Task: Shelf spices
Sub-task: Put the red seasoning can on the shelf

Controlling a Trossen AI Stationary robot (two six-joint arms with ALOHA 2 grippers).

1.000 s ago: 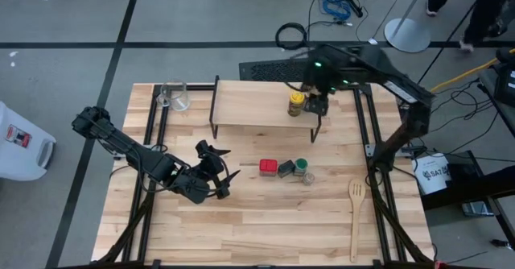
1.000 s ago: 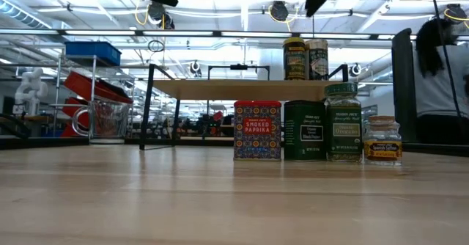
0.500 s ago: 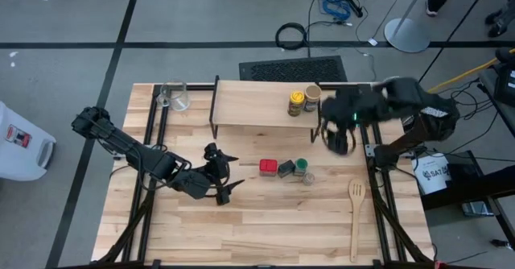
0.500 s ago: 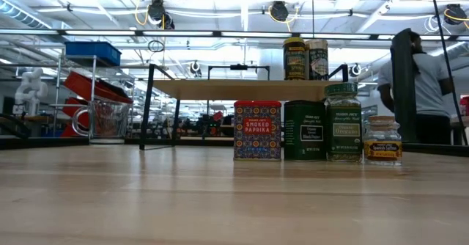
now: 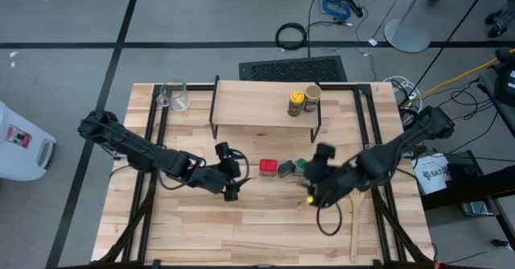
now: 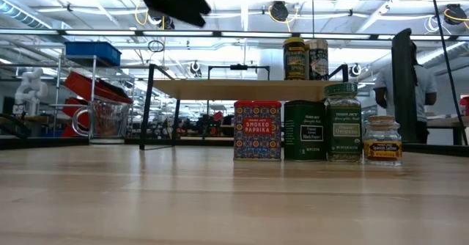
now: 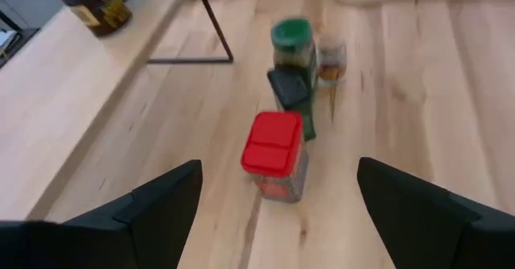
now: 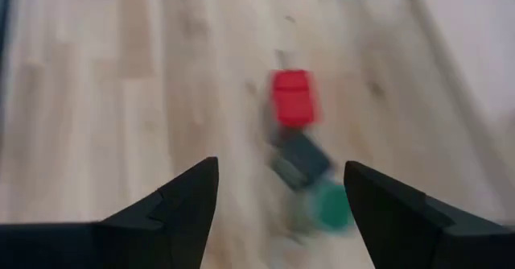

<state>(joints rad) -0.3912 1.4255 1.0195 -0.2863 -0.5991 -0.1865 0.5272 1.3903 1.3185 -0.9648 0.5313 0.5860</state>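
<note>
Four spices stand in a row on the table: a red tin [image 5: 268, 167], a dark tin [image 5: 286, 169], a green-lidded jar [image 5: 299, 166] and a tiny brown jar [image 6: 382, 139]. A yellow jar [image 5: 297, 102] and a tan jar [image 5: 312, 97] stand on the shelf [image 5: 253, 105], at its right end. My left gripper [image 5: 233, 174] hovers open just left of the red tin [image 7: 273, 152], pointing at it. My right gripper [image 5: 316, 180] hovers open above the row's right end, looking along it over the green lid [image 8: 331, 207].
A clear glass cup [image 5: 175, 97] stands at the table's far left, beside the shelf. A wooden spatula [image 5: 355, 217] lies near the right front corner. A person [image 6: 410, 83] stands in the room behind the table.
My right gripper has swung away from the shelf's right end, toward the near edge and down, to the right end of the spice row. My left gripper has edged right toward the red tin, sunk a little and rolled. No spice has moved.
</note>
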